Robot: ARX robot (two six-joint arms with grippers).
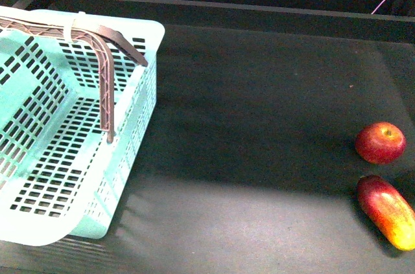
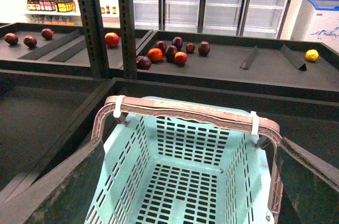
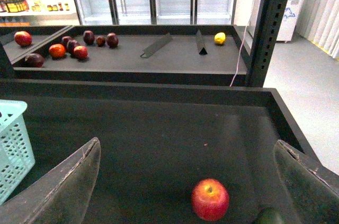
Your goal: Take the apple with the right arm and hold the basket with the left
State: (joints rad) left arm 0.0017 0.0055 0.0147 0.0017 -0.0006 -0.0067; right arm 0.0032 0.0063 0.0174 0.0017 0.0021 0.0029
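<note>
The red apple (image 1: 380,142) lies on the dark surface at the far right of the front view. In the right wrist view the apple (image 3: 210,199) sits between and ahead of my right gripper (image 3: 193,181), whose fingers (image 3: 69,181) are spread wide and open, not touching it. The turquoise basket (image 1: 45,157) stands at the left with its brown handles (image 1: 107,73) folded over. Seen by the left wrist, my left gripper (image 2: 190,187) hovers open above the basket (image 2: 185,181), one dark finger (image 2: 58,192) on each side. Neither arm shows in the front view.
An oblong red-to-yellow fruit (image 1: 388,211) lies just in front of the apple. A raised black ledge (image 1: 259,11) borders the far side of the surface. Beyond it, a shelf holds several dark red fruits (image 2: 172,52) and a yellow one (image 2: 312,55).
</note>
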